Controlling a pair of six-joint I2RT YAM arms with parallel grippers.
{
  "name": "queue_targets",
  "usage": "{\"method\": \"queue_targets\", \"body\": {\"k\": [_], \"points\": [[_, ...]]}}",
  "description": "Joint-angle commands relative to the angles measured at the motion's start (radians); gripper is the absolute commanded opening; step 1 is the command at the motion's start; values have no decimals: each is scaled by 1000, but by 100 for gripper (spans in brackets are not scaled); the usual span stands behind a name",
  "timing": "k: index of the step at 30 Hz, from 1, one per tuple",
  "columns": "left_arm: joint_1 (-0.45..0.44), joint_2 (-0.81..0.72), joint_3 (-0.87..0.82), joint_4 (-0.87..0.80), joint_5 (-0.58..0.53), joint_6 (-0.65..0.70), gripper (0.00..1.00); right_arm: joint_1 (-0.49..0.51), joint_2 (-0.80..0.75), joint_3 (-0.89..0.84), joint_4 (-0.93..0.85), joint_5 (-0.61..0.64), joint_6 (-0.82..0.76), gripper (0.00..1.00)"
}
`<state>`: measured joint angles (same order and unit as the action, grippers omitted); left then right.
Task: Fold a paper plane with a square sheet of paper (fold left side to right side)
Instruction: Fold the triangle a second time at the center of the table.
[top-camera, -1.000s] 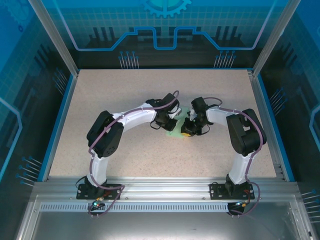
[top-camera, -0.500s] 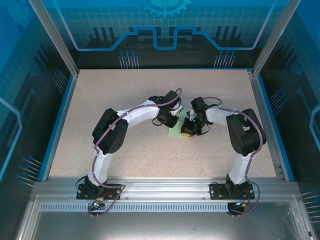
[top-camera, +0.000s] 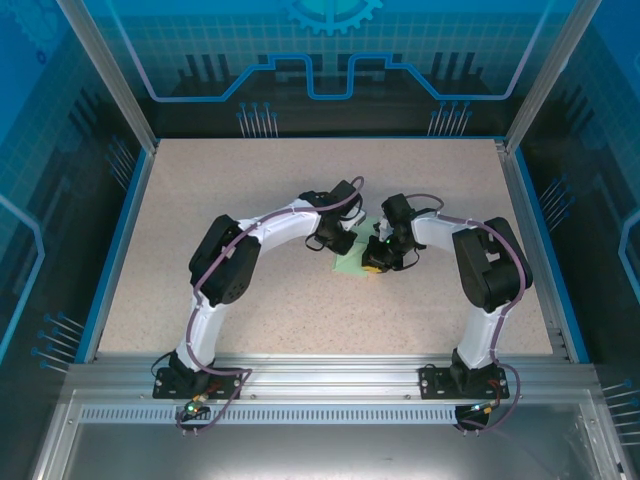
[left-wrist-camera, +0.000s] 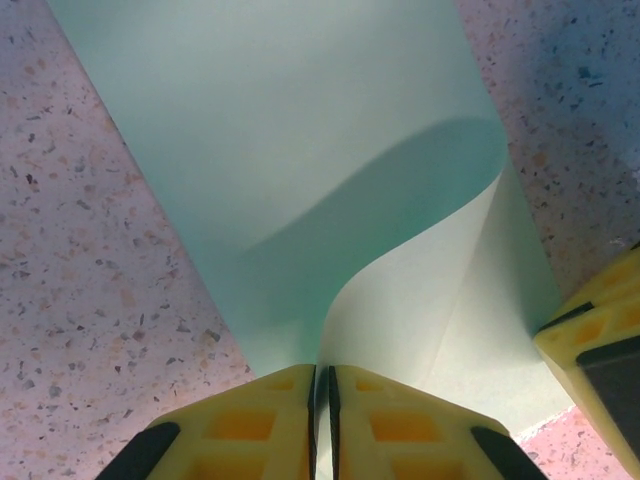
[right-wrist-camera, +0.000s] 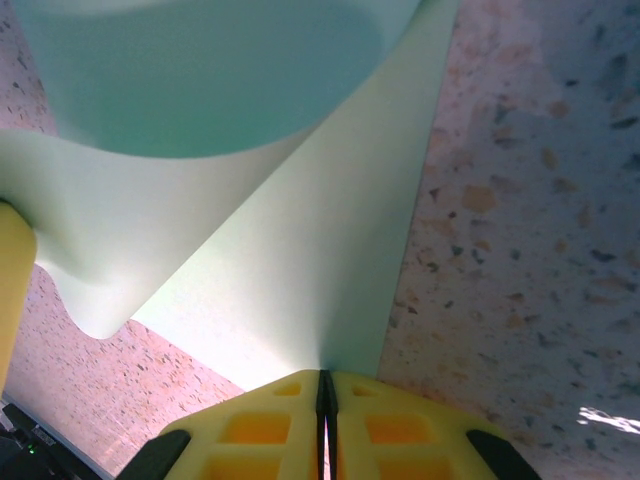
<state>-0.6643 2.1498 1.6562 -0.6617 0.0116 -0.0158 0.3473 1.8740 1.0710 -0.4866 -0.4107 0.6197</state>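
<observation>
The square sheet of paper is pale mint green and lies mid-table between the two wrists. In the left wrist view one edge of the sheet curls up off the table into my left gripper, which is shut on it. In the right wrist view the sheet rises in a curved flap, and my right gripper is shut on a corner of it. From above, the left gripper and the right gripper stand close together over the sheet. Each wrist view catches the other gripper's yellow finger at its edge.
The speckled beige table has a blue raised border and blue printed walls on three sides. Both arm bases sit on the aluminium rail at the near edge.
The left arm's elbow has swung a little to the right and its gripper has edged toward the right gripper with the paper. The right arm has stayed put.
</observation>
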Motion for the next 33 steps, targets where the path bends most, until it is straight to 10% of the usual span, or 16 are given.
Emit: {"method": "queue_targets", "body": {"k": [1,33], "points": [[12,32,38,-20,-13,22,15,17,31,7,-60,19,-15,12],[14,98,85,-30,-39,20,15,19,35,4,-63,19,-20,12]]}}
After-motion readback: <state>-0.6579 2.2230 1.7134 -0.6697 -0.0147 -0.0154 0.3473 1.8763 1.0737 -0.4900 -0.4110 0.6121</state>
